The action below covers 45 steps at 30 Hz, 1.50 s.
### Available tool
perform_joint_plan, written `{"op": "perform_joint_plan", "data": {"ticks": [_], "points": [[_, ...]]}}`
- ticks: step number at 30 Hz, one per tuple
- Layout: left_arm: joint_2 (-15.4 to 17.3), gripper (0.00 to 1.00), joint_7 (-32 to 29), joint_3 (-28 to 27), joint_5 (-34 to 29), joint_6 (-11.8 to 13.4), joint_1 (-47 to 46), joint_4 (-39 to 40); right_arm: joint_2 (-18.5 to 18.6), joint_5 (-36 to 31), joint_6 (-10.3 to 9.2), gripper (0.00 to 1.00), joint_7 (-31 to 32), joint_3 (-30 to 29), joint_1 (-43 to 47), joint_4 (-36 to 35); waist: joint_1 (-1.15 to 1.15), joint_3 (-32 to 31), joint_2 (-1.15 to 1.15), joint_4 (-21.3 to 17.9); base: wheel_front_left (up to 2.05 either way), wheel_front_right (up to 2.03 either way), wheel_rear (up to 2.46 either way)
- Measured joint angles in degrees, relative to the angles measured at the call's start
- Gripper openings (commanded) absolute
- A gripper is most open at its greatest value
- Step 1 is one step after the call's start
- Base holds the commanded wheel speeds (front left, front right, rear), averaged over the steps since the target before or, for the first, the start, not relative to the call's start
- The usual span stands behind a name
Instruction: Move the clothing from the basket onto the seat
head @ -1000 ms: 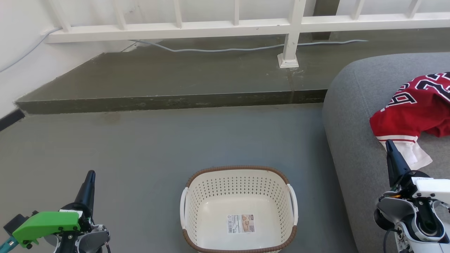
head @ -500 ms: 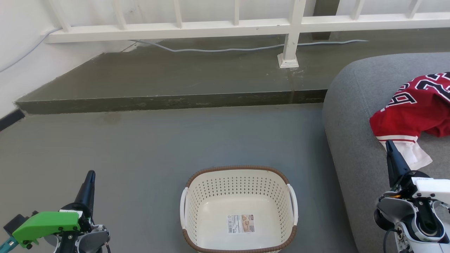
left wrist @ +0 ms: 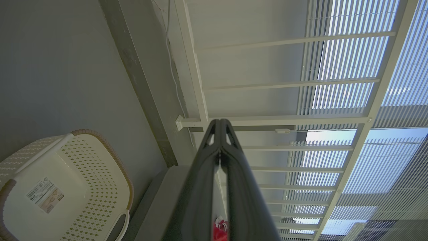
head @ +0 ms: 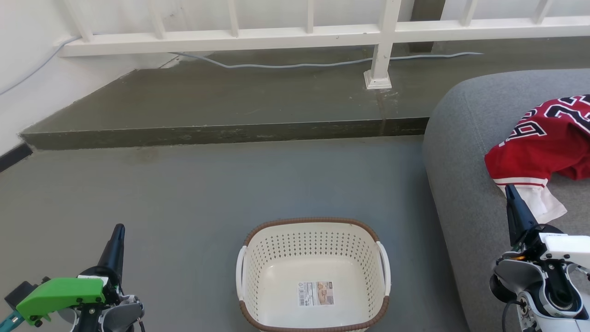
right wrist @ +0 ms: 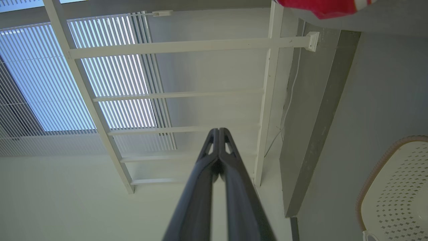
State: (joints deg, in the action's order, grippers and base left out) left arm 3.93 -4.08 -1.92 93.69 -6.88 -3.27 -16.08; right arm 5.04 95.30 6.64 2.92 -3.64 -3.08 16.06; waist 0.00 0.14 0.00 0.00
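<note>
Clothing, a red jersey (head: 548,143) with black-and-white numerals, lies crumpled on the grey sofa seat (head: 465,152) at the right, with a white-edged fold (head: 541,203) trailing toward its near side; whether that fold belongs to the shorts cannot be told. The cream perforated basket (head: 313,244) stands on the grey concrete floor (head: 230,184) just left of the seat, and only the label (head: 316,293) shows on its bottom, so the transfer looks not yet begun. That would explain the arms' pose. The left jaws, pressed together, point up over the floor well left of the basket. The right jaws, likewise pressed together and pinching nothing, rise by the seat's near edge, close to the white fold; whether they touch it cannot be told. Both seem parked rather than reaching. The floor is smooth and matt, ending at a low raised step (head: 221,133) on the far side. A white railing (head: 276,34) runs along that step, one post (head: 381,64) fixed down by a base plate, and a pale cable (head: 295,64) snakes along behind it. A white wall (head: 27,55) closes the far left, and slatted blinds (left wrist: 351,67) show beyond the railing
</note>
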Motion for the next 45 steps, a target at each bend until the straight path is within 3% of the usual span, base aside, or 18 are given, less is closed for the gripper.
{"op": "perform_joint_plan", "data": {"ticks": [45], "points": [[-0.26,0.00,-0.41,-0.15,0.00,-0.01,-0.01,0.03,-0.12,-0.01,0.08,0.00,0.34,-0.30,-0.02,0.02,0.00,0.01,0.00,0.00,0.00,0.00,0.00]]}}
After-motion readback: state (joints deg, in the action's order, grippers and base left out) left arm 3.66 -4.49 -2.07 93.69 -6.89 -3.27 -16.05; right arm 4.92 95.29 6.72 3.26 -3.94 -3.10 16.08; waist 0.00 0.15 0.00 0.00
